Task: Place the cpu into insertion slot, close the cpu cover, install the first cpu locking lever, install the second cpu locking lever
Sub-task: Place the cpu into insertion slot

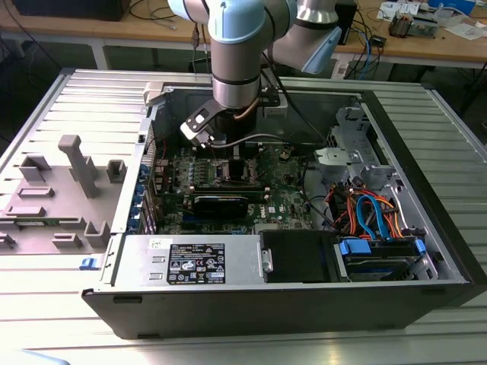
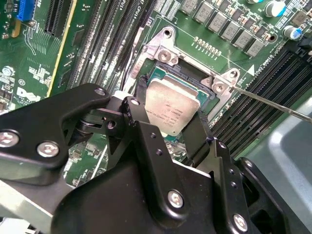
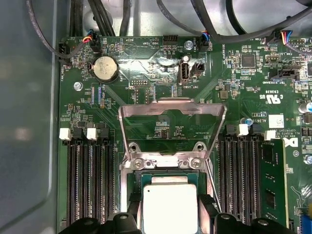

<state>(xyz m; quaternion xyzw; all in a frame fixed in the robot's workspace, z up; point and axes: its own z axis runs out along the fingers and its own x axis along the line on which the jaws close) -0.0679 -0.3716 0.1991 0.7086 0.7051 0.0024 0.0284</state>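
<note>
My gripper (image 2: 171, 111) is shut on the cpu (image 2: 170, 103), a square chip with a silvery-beige top, one black finger (image 2: 139, 100) on each of two opposite edges. The chip sits level at the insertion slot (image 2: 163, 53), right over its dark centre; I cannot tell whether it is fully seated. In the first wrist view the cpu (image 3: 170, 204) lies just below the slot's screwed metal rim (image 3: 163, 163). The cpu cover (image 3: 170, 104) stands flipped open beside the socket. A thin locking lever (image 2: 273, 102) juts out free beside the slot. In the exterior view the gripper (image 1: 232, 163) reaches down into the computer case (image 1: 426, 251).
Long black memory slots (image 3: 90, 180) flank the socket on both sides. A black card (image 1: 221, 204) lies in front of the socket. Orange and blue cables (image 1: 373, 213) fill the case on the exterior view's right. A grey fixture (image 1: 76, 163) stands outside the case on the exterior view's left.
</note>
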